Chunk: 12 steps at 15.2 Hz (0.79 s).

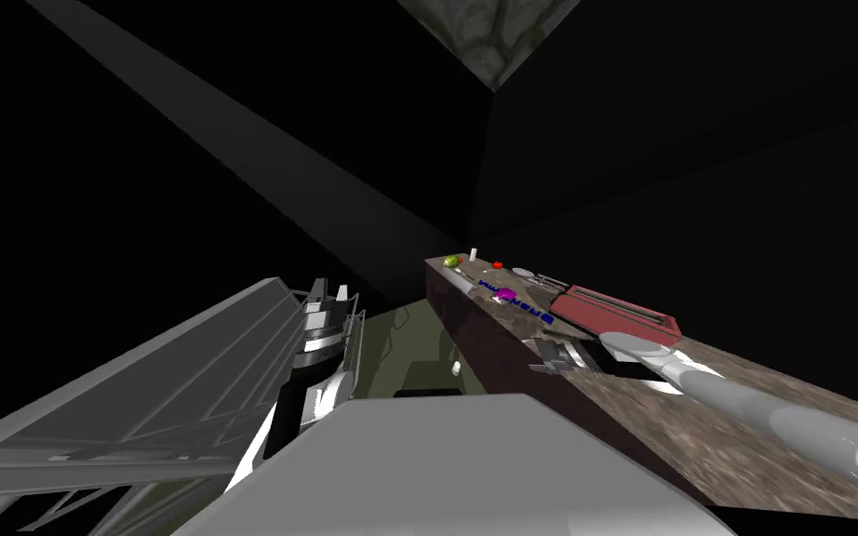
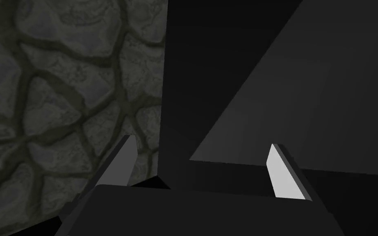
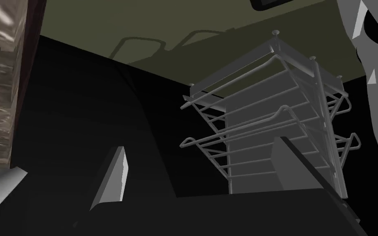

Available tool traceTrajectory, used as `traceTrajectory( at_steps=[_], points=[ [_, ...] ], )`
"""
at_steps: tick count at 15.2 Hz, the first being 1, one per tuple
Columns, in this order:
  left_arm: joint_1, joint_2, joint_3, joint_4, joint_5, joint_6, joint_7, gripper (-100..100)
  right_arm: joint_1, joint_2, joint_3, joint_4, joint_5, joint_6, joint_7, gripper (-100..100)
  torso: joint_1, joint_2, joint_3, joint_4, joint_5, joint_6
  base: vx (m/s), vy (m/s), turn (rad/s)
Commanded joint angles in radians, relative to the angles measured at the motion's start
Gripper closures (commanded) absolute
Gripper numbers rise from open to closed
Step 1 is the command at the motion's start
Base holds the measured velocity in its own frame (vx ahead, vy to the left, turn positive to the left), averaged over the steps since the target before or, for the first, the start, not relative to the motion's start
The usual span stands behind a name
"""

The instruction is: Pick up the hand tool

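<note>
Right hand [image 1: 548, 356], fingers spread, hovers over the bench [image 1: 771, 372]; grey wire rack ahead, no hand tool between the fingers.

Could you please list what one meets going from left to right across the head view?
Grey wire rack → left gripper → green round thing → small white upright thing → small red thing → long red box.
</note>
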Motion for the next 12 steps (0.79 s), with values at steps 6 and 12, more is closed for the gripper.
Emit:
traceTrajectory(
  at_steps=[6,12],
  points=[
    [0.0,0.0,0.0,0.0,0.0,0.0,0.0,0,-0.014,-0.097,0.092,0.187,0.086,-0.02,0.04,-100,0.0,0.001,0.001,0.0,0.0,0.001,0.065,-0.135,0.203],
    [0.0,0.0,0.0,0.0,0.0,0.0,0.0,0,-0.015,-0.139,0.157,0.298,0.141,-0.033,0.063,-100,-0.001,0.001,0.001,0.0,0.0,0.0,0.052,-0.131,0.156]
  ],
)
